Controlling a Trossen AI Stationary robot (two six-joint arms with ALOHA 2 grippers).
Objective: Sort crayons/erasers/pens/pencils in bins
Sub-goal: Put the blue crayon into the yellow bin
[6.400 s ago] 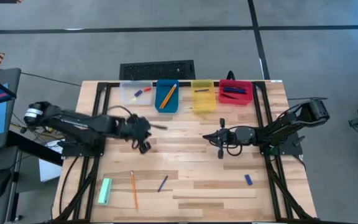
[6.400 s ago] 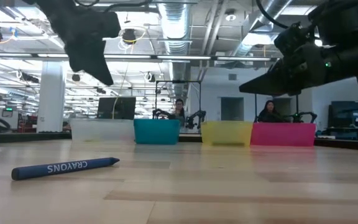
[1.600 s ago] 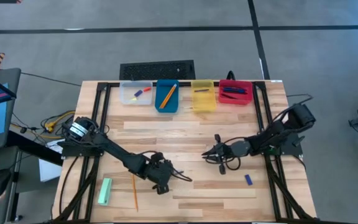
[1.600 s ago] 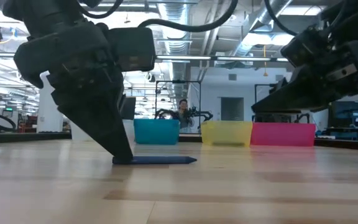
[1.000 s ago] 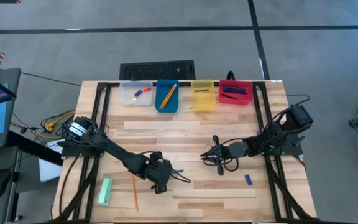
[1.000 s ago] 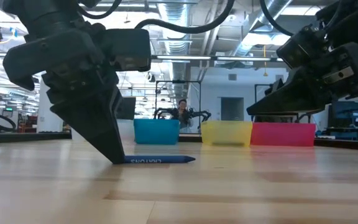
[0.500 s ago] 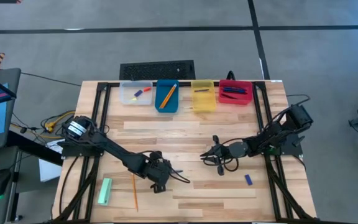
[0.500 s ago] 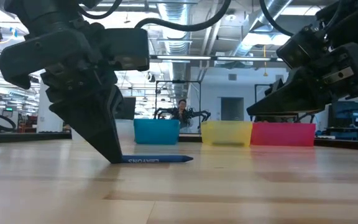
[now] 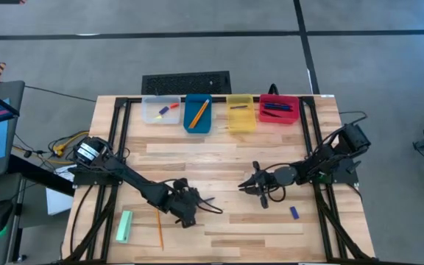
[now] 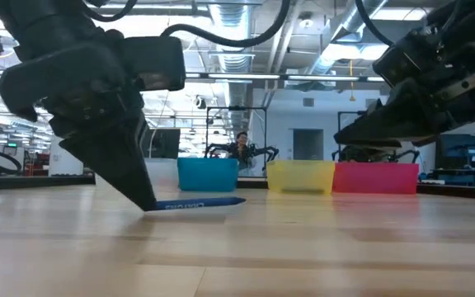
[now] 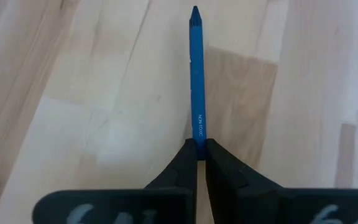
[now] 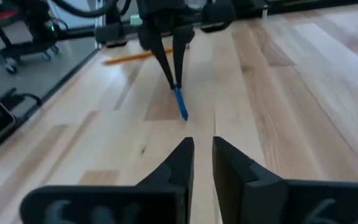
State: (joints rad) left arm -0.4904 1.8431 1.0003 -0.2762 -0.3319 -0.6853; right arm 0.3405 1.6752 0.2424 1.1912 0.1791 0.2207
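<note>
A blue crayon (image 11: 196, 74) lies out ahead of my left gripper (image 11: 201, 155), which is shut on its blunt end near the table's front middle (image 9: 196, 204). In the low view the crayon (image 10: 198, 203) sticks out sideways from the fingertips, just above the wood. My right gripper (image 12: 203, 152) hovers right of centre (image 9: 244, 186), facing the crayon, its fingers a narrow gap apart with nothing between them. The clear bin (image 9: 161, 110), blue bin (image 9: 198, 114), yellow bin (image 9: 241, 114) and red bin (image 9: 279, 109) stand in a row at the far edge. My left gripper pinches the crayon's blunt end (image 11: 199, 142) between its two fingertips. The fingers slant down from the table's left side, and the crayon runs on ahead of them. Its pointed end (image 10: 239, 200) is free, and the crayon sits about level, barely off the table.
An orange pencil (image 9: 158, 227) and a pale green block (image 9: 124, 226) lie near the front left. A blue eraser (image 9: 294, 212) lies front right. The blue bin holds orange pencils and the red bin holds dark pens. Bare wood lies between the grippers and the bins.
My left gripper has come down toward the table's front and now has the crayon in its tips. The crayon, which lay flat on the wood, now sits a little higher in the low view. My right gripper has moved toward the table's front, come down a little and partly opened.
</note>
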